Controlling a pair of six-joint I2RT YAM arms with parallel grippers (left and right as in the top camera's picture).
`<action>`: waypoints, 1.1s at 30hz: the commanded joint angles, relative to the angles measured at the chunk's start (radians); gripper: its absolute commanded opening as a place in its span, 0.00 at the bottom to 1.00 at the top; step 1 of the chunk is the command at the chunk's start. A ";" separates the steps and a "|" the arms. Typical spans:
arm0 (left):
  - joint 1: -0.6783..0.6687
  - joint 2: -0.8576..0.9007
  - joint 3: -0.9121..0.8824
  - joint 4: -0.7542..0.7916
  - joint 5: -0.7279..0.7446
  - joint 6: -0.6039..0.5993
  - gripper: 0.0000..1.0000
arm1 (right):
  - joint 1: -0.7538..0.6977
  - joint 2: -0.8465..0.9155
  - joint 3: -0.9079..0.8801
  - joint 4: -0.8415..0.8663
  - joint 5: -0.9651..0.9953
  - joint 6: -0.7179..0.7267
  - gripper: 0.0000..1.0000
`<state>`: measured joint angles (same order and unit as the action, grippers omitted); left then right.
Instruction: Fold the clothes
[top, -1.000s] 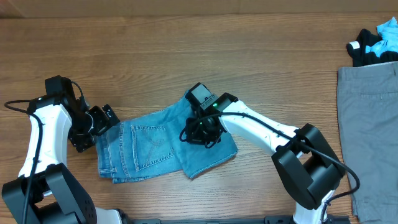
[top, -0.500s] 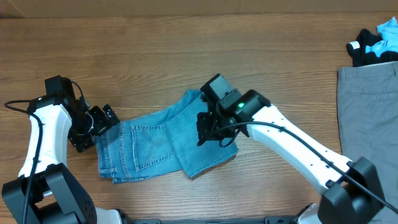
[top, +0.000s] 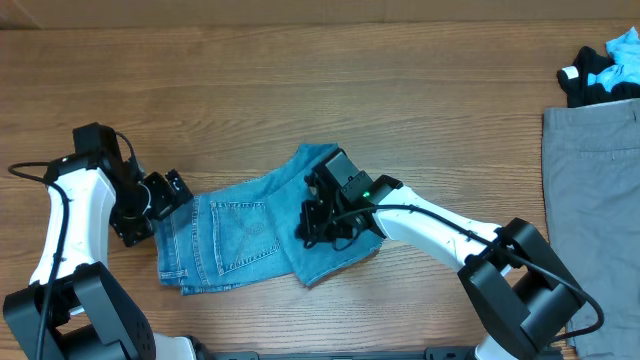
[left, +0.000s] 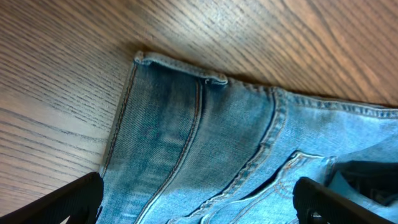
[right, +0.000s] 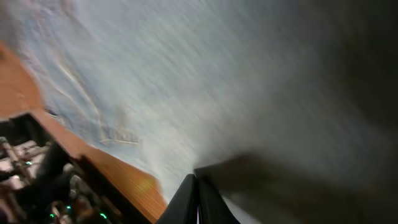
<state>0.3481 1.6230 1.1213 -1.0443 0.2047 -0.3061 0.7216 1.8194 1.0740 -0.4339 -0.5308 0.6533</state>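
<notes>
The light blue jeans (top: 240, 235) lie folded at the lower centre of the overhead frame on the wooden table (top: 300, 90). The left gripper (top: 168, 196) sits at their left end, by the waistband, jaws spread wide. The right gripper (top: 318, 228) rests on the denim at frame centre, jaws pressed together. Grey trousers (top: 595, 200) lie at the right edge.

The whole table (top: 300, 80) is seen straight down from overhead. The jeans (left: 186, 137) are viewed closely from the left wrist, just ahead of the left gripper (left: 199, 208). Beyond the right gripper (right: 198, 198), the same denim is seen nearer and blurred.
</notes>
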 joint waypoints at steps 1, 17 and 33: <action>-0.003 -0.013 -0.039 0.006 -0.002 0.026 1.00 | 0.003 0.007 -0.002 0.060 -0.026 0.072 0.05; -0.003 -0.013 -0.062 0.024 -0.003 0.023 1.00 | 0.070 0.067 0.001 0.078 0.024 0.068 0.70; -0.003 -0.013 -0.062 0.033 -0.002 0.022 1.00 | 0.077 0.068 0.262 -0.272 0.419 -0.262 0.97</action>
<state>0.3481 1.6230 1.0664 -1.0096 0.2047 -0.3031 0.7982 1.8812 1.3159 -0.7055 -0.1963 0.4389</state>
